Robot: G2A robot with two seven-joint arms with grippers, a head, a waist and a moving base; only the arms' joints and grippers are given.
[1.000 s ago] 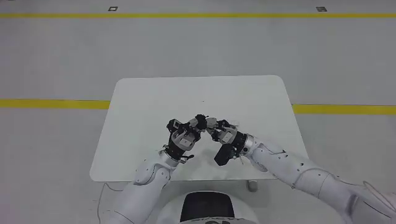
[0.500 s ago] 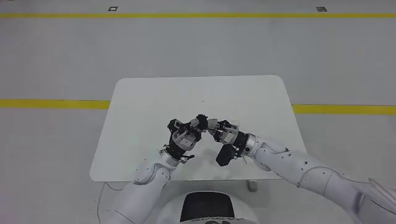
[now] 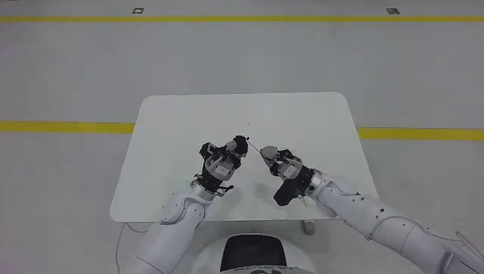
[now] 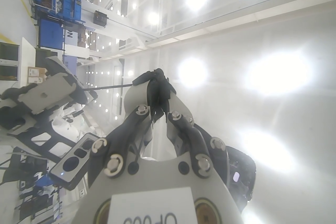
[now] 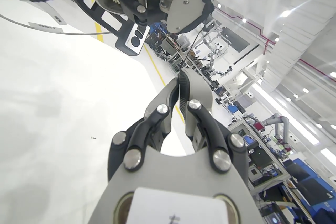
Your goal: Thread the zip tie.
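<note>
My 2 grippers hang above the near half of the white table (image 3: 302,115), close together but apart, both lifted off its surface. The zip tie (image 3: 255,147) stretches between them as a thin, dark, nearly straight line, held in the air and touching nothing else.

My left gripper (image 4: 157,86) is pressed closed, its 2 fingers meeting at the tips on one end of the tie. The black pads there cover that end, so I cannot tell whether I have the head or the plain strap.

My right gripper (image 5: 180,79) is closed as well, with its ribbed pads pinched flat together on the other end of the tie. From that pinch the strap rises in a slight curve to my left fingertips.

In the top view my left gripper sits a little farther from my body than my right, so the tie slants across the gap. I cannot make out whether the tail passes through the head.
</note>
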